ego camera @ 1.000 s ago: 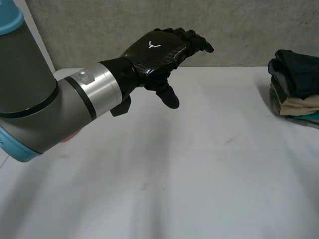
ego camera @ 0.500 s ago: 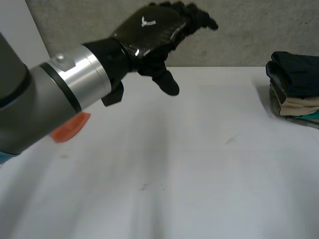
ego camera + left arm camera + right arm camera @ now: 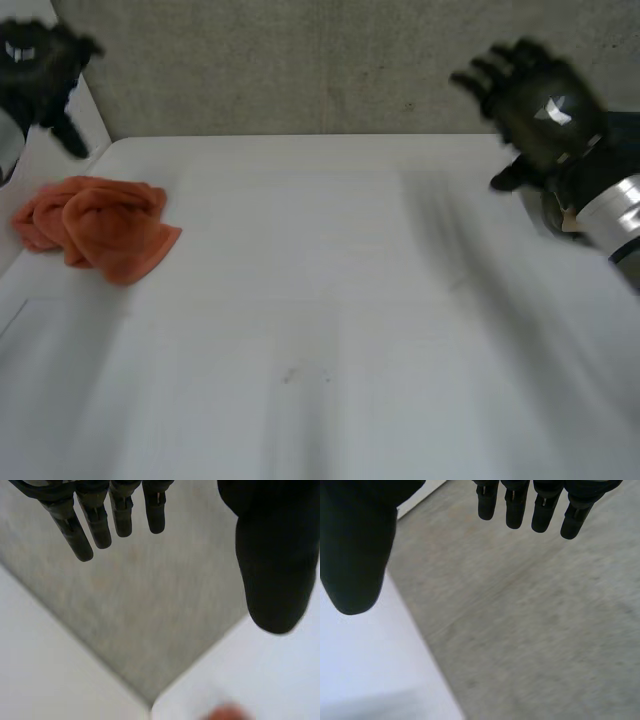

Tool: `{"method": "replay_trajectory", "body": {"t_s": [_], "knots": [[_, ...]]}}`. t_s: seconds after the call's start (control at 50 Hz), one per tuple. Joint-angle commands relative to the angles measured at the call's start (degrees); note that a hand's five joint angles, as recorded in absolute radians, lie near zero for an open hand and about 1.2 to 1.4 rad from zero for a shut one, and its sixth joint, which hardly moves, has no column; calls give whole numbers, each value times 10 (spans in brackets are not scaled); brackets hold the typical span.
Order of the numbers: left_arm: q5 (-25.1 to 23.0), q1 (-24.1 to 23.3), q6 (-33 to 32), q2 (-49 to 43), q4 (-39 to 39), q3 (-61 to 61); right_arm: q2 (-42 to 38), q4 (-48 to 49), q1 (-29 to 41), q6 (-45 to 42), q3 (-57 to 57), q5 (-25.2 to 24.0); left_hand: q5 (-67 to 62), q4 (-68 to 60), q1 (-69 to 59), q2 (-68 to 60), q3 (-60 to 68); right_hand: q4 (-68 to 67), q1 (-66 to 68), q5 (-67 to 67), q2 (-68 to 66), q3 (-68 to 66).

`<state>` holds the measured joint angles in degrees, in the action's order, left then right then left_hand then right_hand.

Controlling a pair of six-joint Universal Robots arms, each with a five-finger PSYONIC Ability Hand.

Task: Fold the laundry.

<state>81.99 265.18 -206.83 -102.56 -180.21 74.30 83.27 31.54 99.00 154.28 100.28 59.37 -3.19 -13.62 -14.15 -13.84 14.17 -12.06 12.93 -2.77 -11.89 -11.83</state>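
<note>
A crumpled orange cloth (image 3: pixel 95 227) lies on the white table (image 3: pixel 320 300) near its far left corner. My left hand (image 3: pixel 35 60) is raised above and behind that cloth at the table's far left, open, holding nothing; its wrist view shows straight fingers (image 3: pixel 95 517) and the thumb (image 3: pixel 275 565) apart, with a bit of orange cloth (image 3: pixel 227 713) below. My right hand (image 3: pixel 545 105) hangs in the air over the table's far right, open and empty, fingers (image 3: pixel 540 505) spread from the thumb (image 3: pixel 355 555).
A grey wall (image 3: pixel 300 60) runs behind the table's far edge. My right arm hides the stack of folded clothes seen earlier at the far right.
My left arm has swung from the middle of the table to the far left, uncovering the orange cloth. My right hand has come in at the far right, in front of the folded stack.
</note>
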Motion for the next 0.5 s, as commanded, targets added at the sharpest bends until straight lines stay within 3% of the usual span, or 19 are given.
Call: {"method": "replay_trajectory", "body": {"t_s": [0.02,0.14,0.24,0.28,0.34,0.36,0.44,0.5], "knots": [[-46,74,-125,-187,-47,-28,-70,-6,35,-61,32,48,5,9,14,11,-14,21,-29,28,19,18],[-125,121,-147,-332,-52,-111,-84,-6,34,-76,45,53,0,4,9,6,-9,21,-29,28,19,18],[-133,133,-151,-429,-63,-196,-94,-6,34,-75,45,52,-29,-25,-19,-22,19,21,-29,28,19,18],[-138,140,-150,-452,-66,-216,-100,-6,34,-75,47,53,-128,-123,-118,-121,118,21,-29,28,19,18],[-137,141,-150,-478,-73,-246,-102,-5,34,-76,47,54,-590,-585,-580,-583,580,21,-29,28,19,18],[-136,140,-150,-479,-77,-249,-105,-5,33,-76,47,54,-667,-663,-658,-661,658,21,-29,28,19,18],[-126,114,-136,-450,-114,-231,-108,-4,27,-76,47,54,-668,-664,-659,-662,658,21,-29,28,19,18],[-119,72,-106,-353,-146,-178,-107,-4,24,-75,47,58,-668,-664,-659,-662,658,21,-29,28,19,18]]}}
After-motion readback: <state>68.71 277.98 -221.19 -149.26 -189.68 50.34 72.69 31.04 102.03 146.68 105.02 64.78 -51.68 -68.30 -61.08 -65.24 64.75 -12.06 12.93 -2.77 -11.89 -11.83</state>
